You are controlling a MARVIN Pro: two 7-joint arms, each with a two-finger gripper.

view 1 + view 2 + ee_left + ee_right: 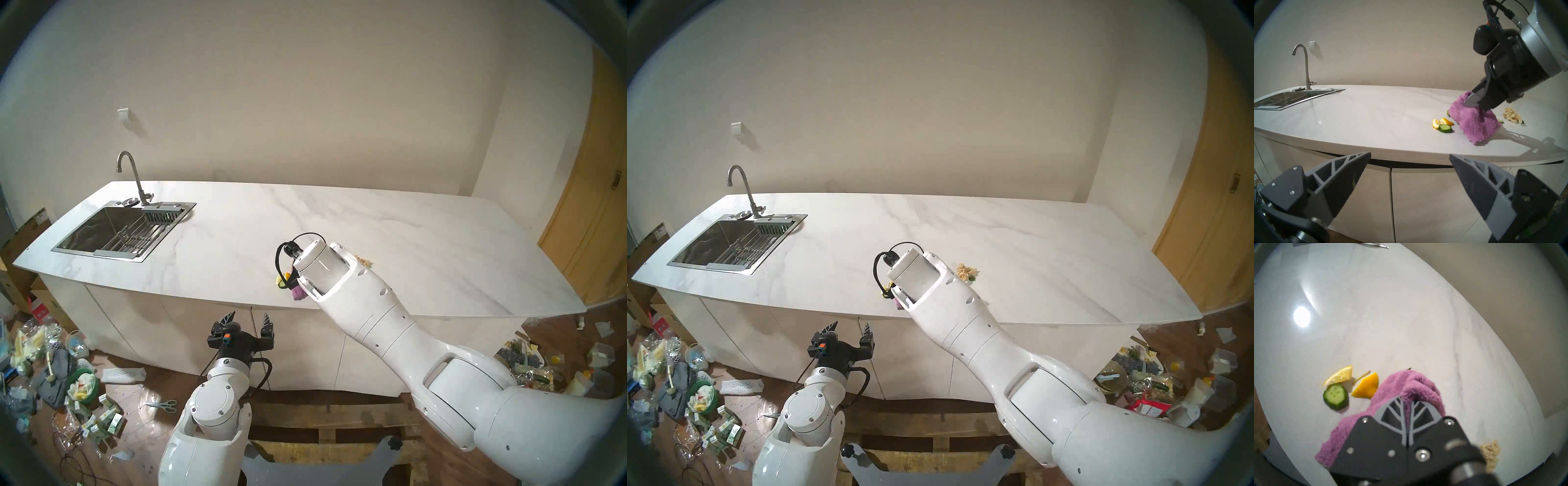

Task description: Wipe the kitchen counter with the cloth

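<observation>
The white marble-look kitchen counter point(373, 230) runs across the head views. My right gripper point(1407, 400) is shut on the purple fluffy cloth point(1390, 395) and holds it up over the counter near the front edge. The cloth also shows in the left wrist view point(1474, 125) and peeks out under my right wrist in the head view point(298, 294). My left gripper point(247, 320) is open and empty, below the counter's front edge before the white cabinet. It also shows in the left wrist view point(1410, 154).
Two lemon pieces point(1340, 375) and a cucumber slice point(1335, 396) lie just left of the cloth. Beige scraps point(1511, 116) lie to its right. The steel sink point(118, 230) and faucet point(130, 173) are far left. Litter covers the floor on both sides.
</observation>
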